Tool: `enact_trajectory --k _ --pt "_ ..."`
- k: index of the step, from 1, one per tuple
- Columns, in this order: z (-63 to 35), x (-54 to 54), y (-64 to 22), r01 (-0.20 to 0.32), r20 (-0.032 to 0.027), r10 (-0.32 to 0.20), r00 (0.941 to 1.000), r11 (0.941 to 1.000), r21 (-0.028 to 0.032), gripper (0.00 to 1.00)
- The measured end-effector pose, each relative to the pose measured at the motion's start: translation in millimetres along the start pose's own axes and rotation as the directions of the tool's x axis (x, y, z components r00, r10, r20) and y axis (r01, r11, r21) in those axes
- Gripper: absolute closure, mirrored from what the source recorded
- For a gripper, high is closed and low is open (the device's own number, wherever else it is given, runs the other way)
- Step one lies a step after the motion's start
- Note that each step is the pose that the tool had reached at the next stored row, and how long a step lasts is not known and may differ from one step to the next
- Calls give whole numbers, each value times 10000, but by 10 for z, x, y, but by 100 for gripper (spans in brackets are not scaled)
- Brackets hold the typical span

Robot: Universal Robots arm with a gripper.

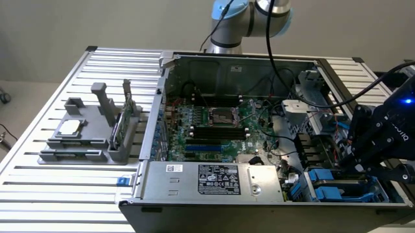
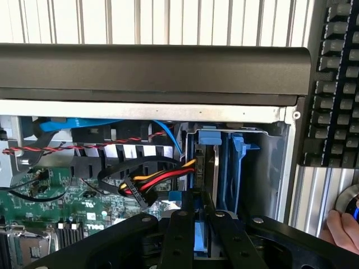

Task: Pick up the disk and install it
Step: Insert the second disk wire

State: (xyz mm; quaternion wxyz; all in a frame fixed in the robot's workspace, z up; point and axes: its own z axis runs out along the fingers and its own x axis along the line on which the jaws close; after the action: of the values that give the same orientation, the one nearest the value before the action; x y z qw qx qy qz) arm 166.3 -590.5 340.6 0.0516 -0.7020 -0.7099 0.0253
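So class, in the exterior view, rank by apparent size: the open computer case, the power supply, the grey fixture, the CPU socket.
1. Computer case
2. Power supply
3. Grey fixture, looking only a little smaller than the supply
4. CPU socket

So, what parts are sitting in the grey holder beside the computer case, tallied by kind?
Square silver chip: 1
Thin green circuit card: 1
Memory stick: 2
Total: 4

Claw [image 1: 363, 162] above blue-framed disk [image 1: 337, 187] in open computer case [image 1: 214, 194]
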Motion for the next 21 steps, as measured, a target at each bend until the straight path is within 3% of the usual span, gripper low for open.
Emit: enact_trajectory --k 12,21 --pt "21 -33 3 12 -123 -12 9999 10000 -2 84" --pt "20 -34 16 -31 -147 31 9999 10000 -3 84"
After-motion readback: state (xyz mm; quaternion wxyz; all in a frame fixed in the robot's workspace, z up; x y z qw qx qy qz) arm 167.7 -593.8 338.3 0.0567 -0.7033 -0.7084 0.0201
